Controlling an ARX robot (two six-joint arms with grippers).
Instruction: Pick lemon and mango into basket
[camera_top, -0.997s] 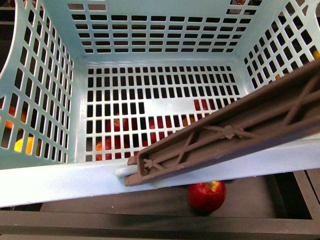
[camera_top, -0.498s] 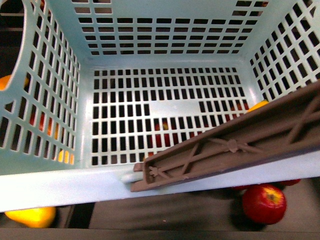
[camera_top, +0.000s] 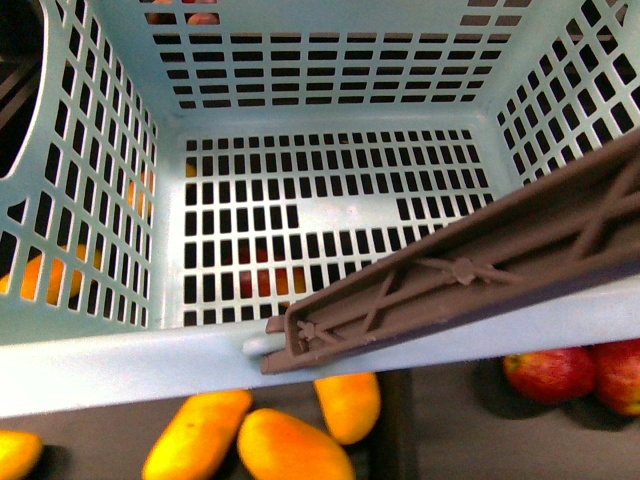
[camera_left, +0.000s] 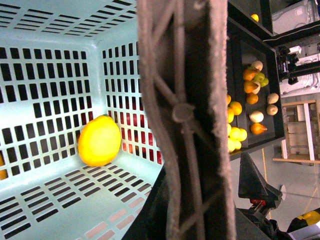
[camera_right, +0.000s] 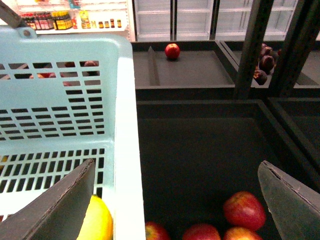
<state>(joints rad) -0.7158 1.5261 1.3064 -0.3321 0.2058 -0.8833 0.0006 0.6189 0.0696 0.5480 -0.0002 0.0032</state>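
Lemon (camera_left: 100, 140): already in the basket (camera_top: 100, 370), against a wall.
Mango: not seen inside — left to be picked.
Left gripper (camera_left: 200, 200): seemingly clamped on the handle (camera_top: 450, 270).
Right gripper (camera_right: 176, 161): jaws wide apart, nothing held.
Progress: one of two fruits judged done.

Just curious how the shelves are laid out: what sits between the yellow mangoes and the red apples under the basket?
In the front view, only a dark upright divider and bare tray floor separate the yellow mangoes from the red apples.
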